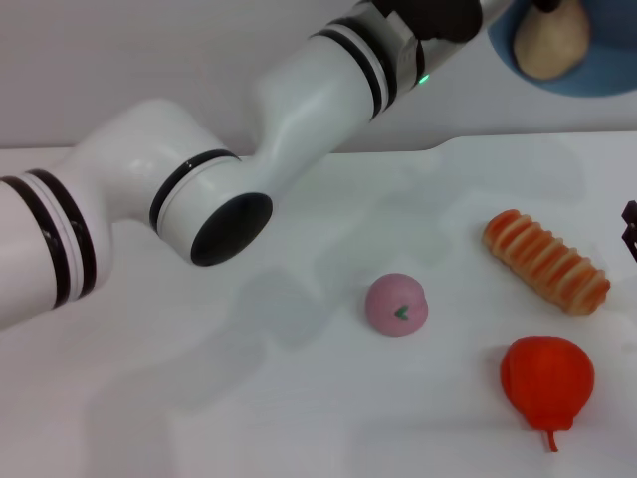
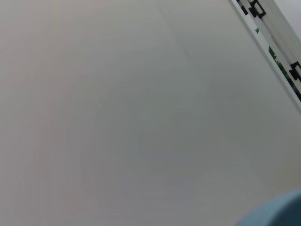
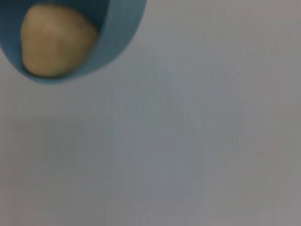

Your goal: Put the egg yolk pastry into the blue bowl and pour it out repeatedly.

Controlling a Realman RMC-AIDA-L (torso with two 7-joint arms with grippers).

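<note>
The blue bowl [image 1: 587, 60] is at the far right of the head view, cut off by the picture's upper edge. The beige egg yolk pastry [image 1: 550, 42] lies inside it. My left arm reaches across from the left, and my left gripper [image 1: 537, 6] is at the bowl's rim, with a dark fingertip showing just above the pastry. The right wrist view shows the bowl [image 3: 117, 33] with the pastry [image 3: 54, 40] inside. A sliver of the bowl [image 2: 277, 214] also shows in the left wrist view. Only a dark edge of my right gripper [image 1: 630, 234] shows at the right border.
On the white table lie a pink bun with a green mark [image 1: 396, 304], a long orange-striped bread [image 1: 545, 261] and a red round fruit with a stem [image 1: 546, 383]. My left arm's elbow [image 1: 214, 199] hangs over the table's left half.
</note>
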